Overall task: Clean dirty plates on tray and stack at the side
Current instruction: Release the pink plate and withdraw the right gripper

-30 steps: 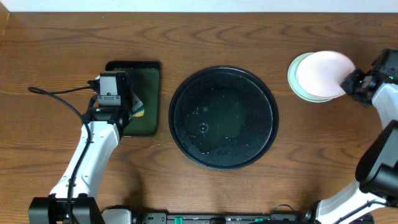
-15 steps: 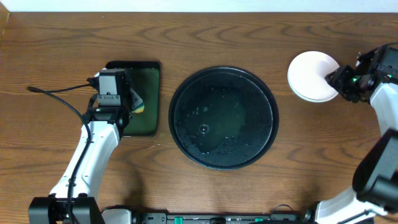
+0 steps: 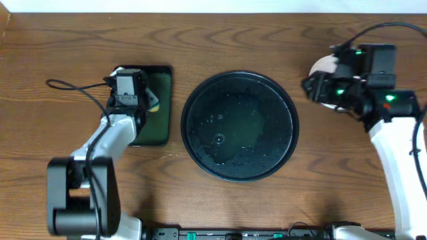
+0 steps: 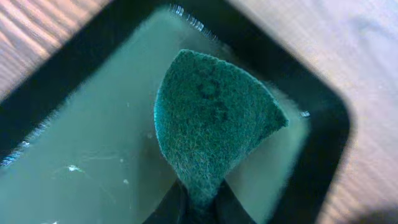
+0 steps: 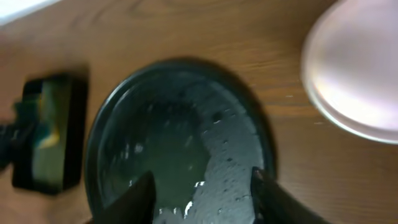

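**Plates stacked off to the right, scouring pad held over the soak tray**

The plates (image 5: pixel 359 70) sit in a stack on the wooden table (image 3: pixel 220 40), off the right rim of the tray (image 3: pixel 200 100) and not touching it. A band of wood grain shows between the two edges. From overhead the right arm covers most of the stack, leaving only a white sliver at its upper left. The wrist view shows a white top plate with a paler rim beneath it.

The right gripper (image 5: pixel 202 177) hangs above the gap between stack and tray, its fingers (image 5: pixel 142 193) spread wide with nothing between them.

The tray lies mid-table, its black surface glossy and beaded with water. It stands well back from the table's far edge.

To its left, across another strip of wood, is a rectangular tray (image 4: pixel 333 143) of murky liquid. The left gripper (image 4: pixel 198 202) hovers over it, pressed tight on the lower corner of a green scouring pad (image 4: pixel 211 118). The pad fans out inside the tray's raised rim.
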